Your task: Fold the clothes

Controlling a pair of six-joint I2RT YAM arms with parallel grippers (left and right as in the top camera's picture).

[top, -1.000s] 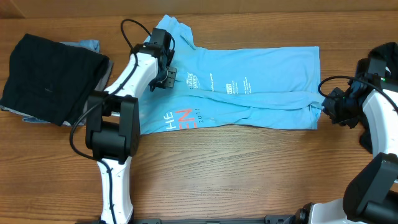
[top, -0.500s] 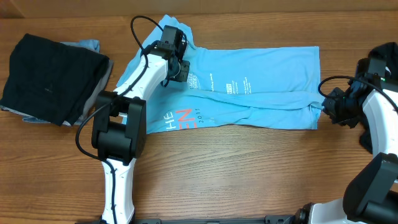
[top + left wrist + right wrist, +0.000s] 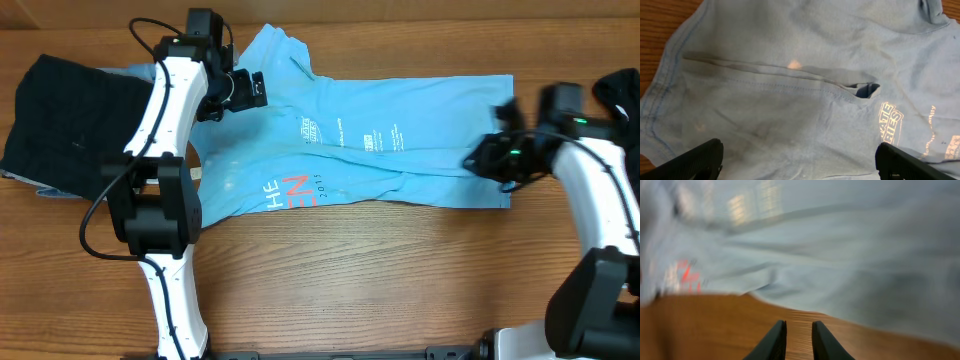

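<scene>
Tabletop: wooden tabletop (image 3: 380, 280), brown grain, carrying all the garments.
Shirt: light blue short-sleeved cotton T-shirt (image 3: 400, 140) lies flat across the middle of the tabletop, long side running left to right. A lengthwise fold crosses its lower half.
Print: white print (image 3: 345, 135) sits near the shirt's middle, and red-and-white lettering (image 3: 290, 190) lies by its lower left edge.
Other clothes: a folded black fabric garment (image 3: 80, 125) rests at the far left, just beside the shirt. A greyish garment (image 3: 145, 72) peeks out from under it.
Left hand: the left hand (image 3: 799, 156) is above the shirt's upper left part. It is released, with the two dark fingers (image 3: 700, 157) spread wide at either side of the wrist view and nothing between them. Creased blue cloth with a stitched seam fills that view.
Right hand: the right hand (image 3: 799, 340) is over the shirt's right end, near the lower edge. Its fingers are drawn almost together with only a slit between them, and bare wood shows through it. It grasps nothing. This wrist view is blurred.
</scene>
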